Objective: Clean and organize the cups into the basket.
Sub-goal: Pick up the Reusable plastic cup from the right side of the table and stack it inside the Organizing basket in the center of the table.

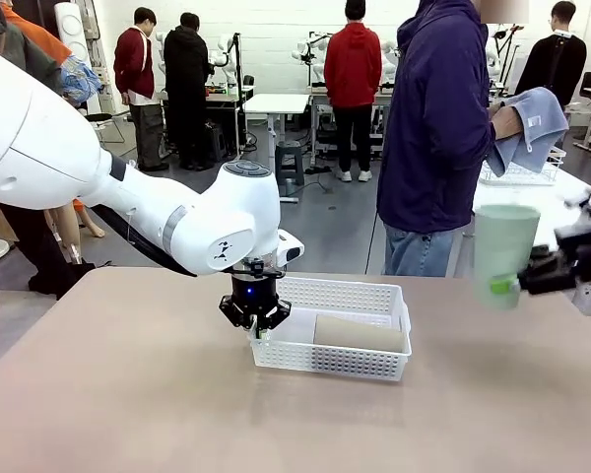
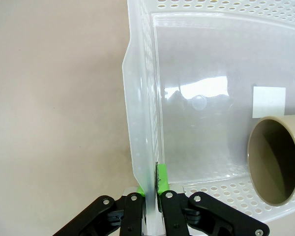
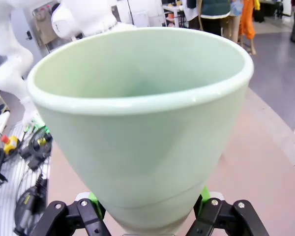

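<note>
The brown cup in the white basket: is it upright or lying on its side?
Lying on its side. The brown cup stretches along the floor of the basket; the left wrist view shows its mouth facing sideways.

Matte tan table (image 1: 118, 394) with the white lattice basket (image 1: 335, 363) at its middle.

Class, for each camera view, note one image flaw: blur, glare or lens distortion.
Front view: the mint cup at the right edge looks soft, the basket crisp. Left wrist view: bright glare streaks the basket's glossy floor. Right wrist view: the wide-angle lens swells the cup's rim.
</note>
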Controlling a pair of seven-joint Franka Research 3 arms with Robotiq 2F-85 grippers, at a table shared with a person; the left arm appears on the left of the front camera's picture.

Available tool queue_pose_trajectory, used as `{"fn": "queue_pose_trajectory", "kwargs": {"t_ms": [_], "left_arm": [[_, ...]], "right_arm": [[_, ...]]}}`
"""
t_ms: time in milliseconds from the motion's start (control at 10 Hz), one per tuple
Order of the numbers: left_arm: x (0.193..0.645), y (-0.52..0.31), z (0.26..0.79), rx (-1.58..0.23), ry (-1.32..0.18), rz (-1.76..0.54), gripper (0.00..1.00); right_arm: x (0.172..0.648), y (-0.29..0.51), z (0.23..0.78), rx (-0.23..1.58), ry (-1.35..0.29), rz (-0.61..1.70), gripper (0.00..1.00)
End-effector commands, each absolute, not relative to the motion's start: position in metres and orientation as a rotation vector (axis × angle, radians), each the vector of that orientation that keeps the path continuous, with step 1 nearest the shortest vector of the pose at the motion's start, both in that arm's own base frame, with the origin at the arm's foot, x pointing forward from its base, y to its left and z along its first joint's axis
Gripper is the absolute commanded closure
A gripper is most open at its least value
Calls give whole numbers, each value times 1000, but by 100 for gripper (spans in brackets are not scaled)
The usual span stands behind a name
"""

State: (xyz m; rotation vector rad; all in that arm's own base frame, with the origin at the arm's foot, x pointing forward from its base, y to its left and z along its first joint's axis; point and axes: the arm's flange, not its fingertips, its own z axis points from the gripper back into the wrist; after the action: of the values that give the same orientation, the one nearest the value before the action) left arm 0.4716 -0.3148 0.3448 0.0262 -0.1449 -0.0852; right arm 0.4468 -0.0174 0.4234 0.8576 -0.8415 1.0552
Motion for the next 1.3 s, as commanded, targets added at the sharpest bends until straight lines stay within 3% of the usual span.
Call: {"fn": "queue_pose_trajectory", "kwargs": {"t_ms": [0, 800, 900, 1200], "left_arm": [[472, -315, 345, 26, -146, -85, 100], [472, -315, 345, 26, -146, -85, 100], [472, -315, 345, 26, -146, -85, 100], [472, -315, 345, 26, -146, -85, 100]], "right_arm": [[439, -6, 456, 847, -839, 1065, 78], [434, -7, 473, 832, -866, 1067, 78], [434, -7, 473, 832, -865, 1065, 20], [458, 77, 516, 508, -602, 1169, 20]]}}
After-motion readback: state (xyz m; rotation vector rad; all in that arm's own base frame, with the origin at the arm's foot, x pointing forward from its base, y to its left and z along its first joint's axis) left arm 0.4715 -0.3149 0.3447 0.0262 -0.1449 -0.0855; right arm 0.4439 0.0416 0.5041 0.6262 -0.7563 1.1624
